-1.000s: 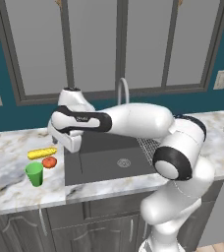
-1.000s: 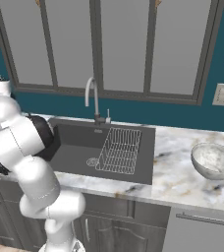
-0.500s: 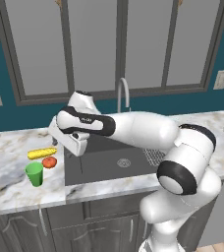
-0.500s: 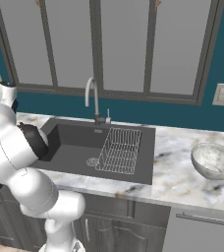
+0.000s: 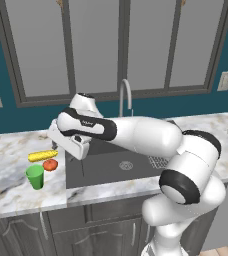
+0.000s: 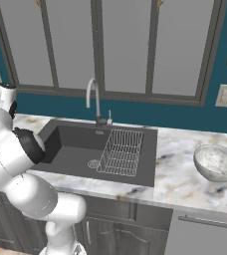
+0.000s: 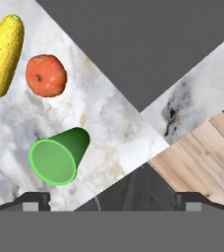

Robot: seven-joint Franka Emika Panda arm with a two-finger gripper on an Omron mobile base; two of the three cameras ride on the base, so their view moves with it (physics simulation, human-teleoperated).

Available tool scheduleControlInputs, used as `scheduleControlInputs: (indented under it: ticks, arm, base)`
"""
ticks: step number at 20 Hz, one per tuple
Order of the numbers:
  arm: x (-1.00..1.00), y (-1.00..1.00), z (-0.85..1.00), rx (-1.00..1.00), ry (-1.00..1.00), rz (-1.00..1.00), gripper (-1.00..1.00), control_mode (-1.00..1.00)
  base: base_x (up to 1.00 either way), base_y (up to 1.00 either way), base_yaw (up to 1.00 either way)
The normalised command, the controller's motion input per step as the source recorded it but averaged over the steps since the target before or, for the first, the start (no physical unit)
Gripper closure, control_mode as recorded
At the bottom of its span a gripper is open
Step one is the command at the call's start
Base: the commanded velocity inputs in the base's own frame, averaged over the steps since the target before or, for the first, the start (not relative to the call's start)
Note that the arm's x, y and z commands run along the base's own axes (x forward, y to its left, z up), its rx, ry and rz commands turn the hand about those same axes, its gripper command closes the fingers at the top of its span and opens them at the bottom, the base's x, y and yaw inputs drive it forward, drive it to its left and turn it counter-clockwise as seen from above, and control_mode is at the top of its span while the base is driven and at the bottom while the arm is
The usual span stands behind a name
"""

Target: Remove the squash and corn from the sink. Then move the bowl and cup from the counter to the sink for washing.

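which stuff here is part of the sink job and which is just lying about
Job:
- corn, on the counter
- squash, beside the corn
- cup, upright on the counter
- bowl, right of the sink
- gripper, open

Lying about:
- wire rack in the sink
- faucet

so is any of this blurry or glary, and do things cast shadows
Left base view: sharp, evenly lit, with no shadow beside the cup on the counter. Right base view: no glare on the bowl or sink. Hand view: crisp but rolled, so the counter edge runs diagonally.
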Motion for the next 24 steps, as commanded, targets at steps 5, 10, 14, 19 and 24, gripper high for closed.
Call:
scheduleControlInputs:
  ticks: [5, 10, 14, 19, 24]
  arm:
    - [-0.08, 0.11, 0.02, -0.07, 0.00, 0.00, -1.00, -1.00]
    - [-0.06, 0.13, 0.00, -0.12, -0.01, 0.00, -1.00, -1.00]
    - [-0.04, 0.13, 0.00, -0.06, 0.00, 0.00, -1.00, -1.00]
    - [-0.01, 0.10, 0.00, -0.03, -0.01, 0.00, -1.00, -1.00]
    - [0.00, 0.08, -0.01, -0.06, -0.07, 0.00, -1.00, -1.00]
  base:
    - [0.00, 0.00, 0.00]
    - [0.00, 0.00, 0.00]
    - [0.00, 0.00, 0.00]
    - [0.00, 0.00, 0.00]
    - [0.00, 0.00, 0.00]
